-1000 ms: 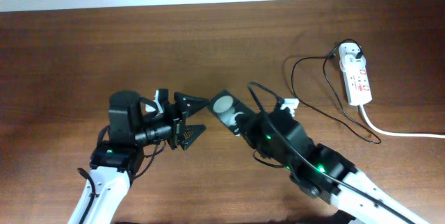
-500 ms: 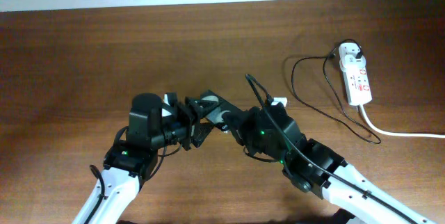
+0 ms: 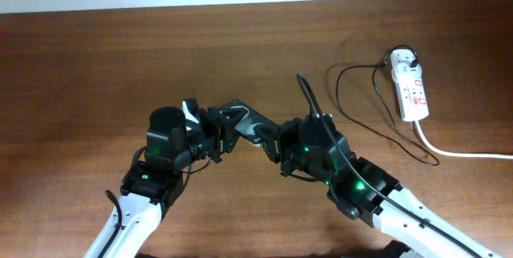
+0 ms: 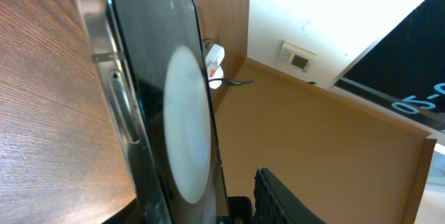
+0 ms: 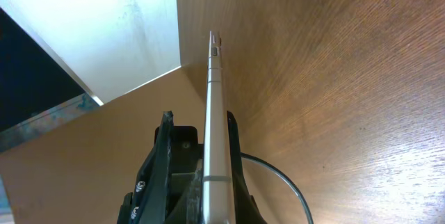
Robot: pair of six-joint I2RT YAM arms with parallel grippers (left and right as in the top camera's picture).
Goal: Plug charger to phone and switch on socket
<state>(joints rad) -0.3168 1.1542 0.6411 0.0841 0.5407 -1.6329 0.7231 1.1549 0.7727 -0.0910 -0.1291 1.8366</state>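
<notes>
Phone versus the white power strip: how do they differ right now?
The phone is black with a white circle, the socket white with red markings. The phone is held up on edge by the right gripper; the socket lies flat on the table. Both are rectangular.

Overhead: fixed and high, looks straight down on the whole table (image 3: 96, 66), far edge at top of frame, arms entering from the near edge. Left wrist: very close on the phone (image 4: 174, 113) face, looks low across the tabletop toward the far right corner, power strip (image 4: 215, 65) small behind. Right wrist: also close, phone edge-on, aimed along the tabletop. Phone shows in all three; power strip in overhead and left wrist.
</notes>
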